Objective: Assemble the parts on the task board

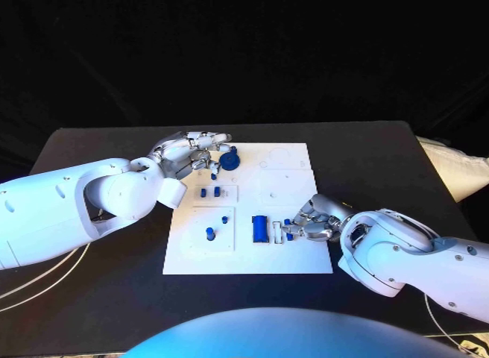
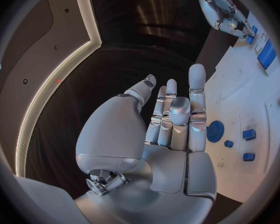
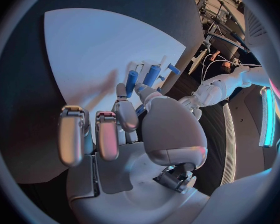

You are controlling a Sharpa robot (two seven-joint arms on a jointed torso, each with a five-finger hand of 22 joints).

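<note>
The white task board [image 1: 293, 257] lies mid-table. My left hand [image 1: 188, 154] hovers at its far left corner with fingers stretched out and apart, holding nothing; a round blue part [image 1: 230, 159] lies on the board beside the fingertips [image 2: 197, 77], also seen as the round blue part [image 2: 214, 131]. Small blue parts [image 2: 248, 134] sit just past it. My right hand [image 1: 314, 220] is low over the board's near right area, thumb and one finger pinching a small blue part [image 1: 288, 223]. A blue block [image 1: 261, 227] and an empty slot lie just left of it.
Two short blue pegs [image 1: 209, 192] stand in a plate mid-left, and two more blue pegs [image 1: 212, 233] near the front left. A pale bag [image 1: 460, 168] lies at the table's right edge. Black table [image 1: 105, 149] surrounds the board.
</note>
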